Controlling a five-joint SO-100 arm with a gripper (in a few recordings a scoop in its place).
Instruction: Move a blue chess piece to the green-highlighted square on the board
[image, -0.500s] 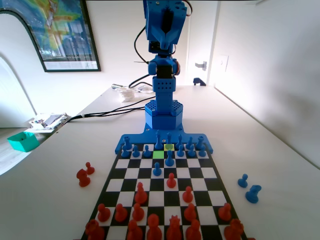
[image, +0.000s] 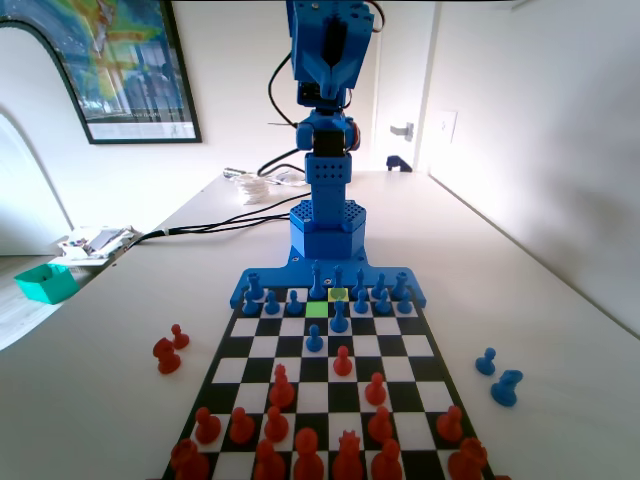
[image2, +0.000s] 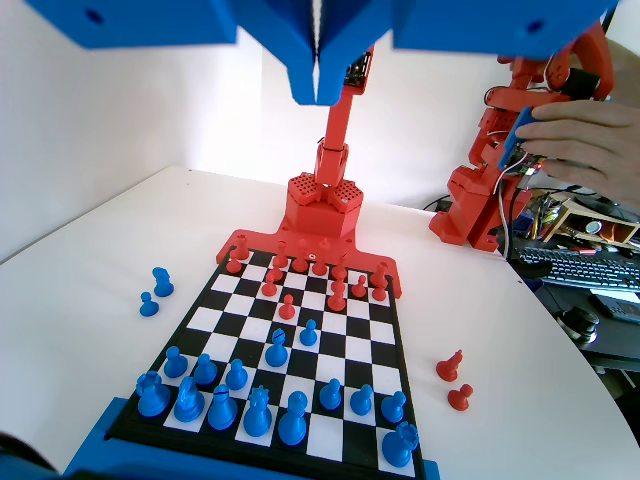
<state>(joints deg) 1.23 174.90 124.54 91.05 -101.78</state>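
Note:
My gripper hangs high above the board, its jaws pressed together with nothing between them. In the fixed view the gripper is folded up on the raised blue arm at the far end. The green-highlighted square lies in the second row from the arm, with no piece on it. One blue chess piece stands one square nearer the camera than the green square; the same piece stands out towards the board's middle in the wrist view. Several like pawns line the green square's row.
A paler yellow-green square lies diagonally behind the green one. A taller blue piece stands right of the green square. Red pieces fill the near half. Two blue pieces and two red ones sit off the board.

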